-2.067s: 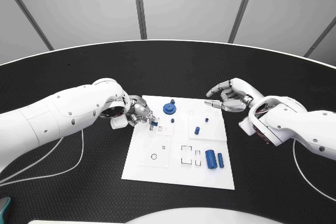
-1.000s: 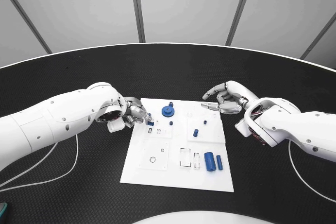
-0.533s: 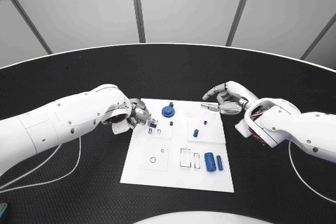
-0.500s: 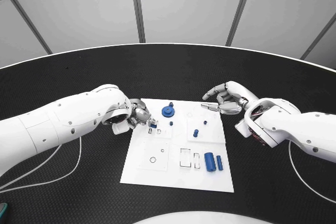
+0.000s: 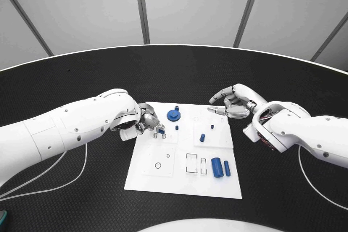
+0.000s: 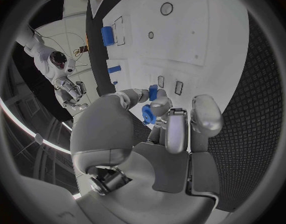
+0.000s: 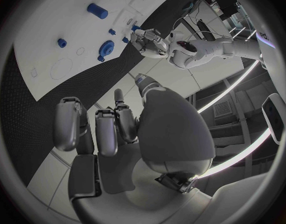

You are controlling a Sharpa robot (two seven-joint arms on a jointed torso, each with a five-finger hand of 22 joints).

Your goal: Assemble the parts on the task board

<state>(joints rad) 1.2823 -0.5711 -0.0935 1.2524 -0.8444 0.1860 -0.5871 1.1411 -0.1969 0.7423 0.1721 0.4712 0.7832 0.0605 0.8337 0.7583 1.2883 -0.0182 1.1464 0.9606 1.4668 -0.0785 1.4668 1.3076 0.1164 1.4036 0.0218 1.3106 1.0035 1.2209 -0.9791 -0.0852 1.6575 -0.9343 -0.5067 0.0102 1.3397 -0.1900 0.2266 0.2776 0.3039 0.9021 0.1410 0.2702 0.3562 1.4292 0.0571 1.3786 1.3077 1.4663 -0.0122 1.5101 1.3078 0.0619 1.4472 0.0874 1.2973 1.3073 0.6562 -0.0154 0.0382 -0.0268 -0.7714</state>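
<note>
Since the earlier frames, the left arm had swung its elbow further in over the table and the left hand (image 5: 146,120) had edged a little toward the small slots near the board's ten o'clock corner; the right hand (image 5: 233,102) and the loose parts had kept their places.

Largest first: the black table (image 5: 87,191) carried the white task board (image 5: 185,179) at its middle, long axis running from twelve to six o'clock, presumably so both arms could reach it evenly.

The left hand hovered at the board's ten o'clock edge, fingers bunched around a small blue part (image 6: 149,113) pinched between thumb and fingertips, as the left wrist view showed. It was held low and close to the paired rectangular slots (image 5: 160,136), which I judged to be its destination.

The right hand waited at the board's two o'clock corner, off the plate, fingers loosely curled and holding nothing, probably parked clear so as not to crowd the insertion.

On the board, a blue knob (image 5: 174,114) stood seated near twelve o'clock. Two blue cylinders (image 5: 221,167) lay side by side toward four o'clock beside open rectangular recesses (image 5: 193,162), seemingly staged for later fitting. A short blue peg (image 5: 202,138) stood near the centre-right, with a smaller blue pin (image 5: 212,126) above it. A round hole (image 5: 158,165) sat unfilled at eight o'clock.
</note>
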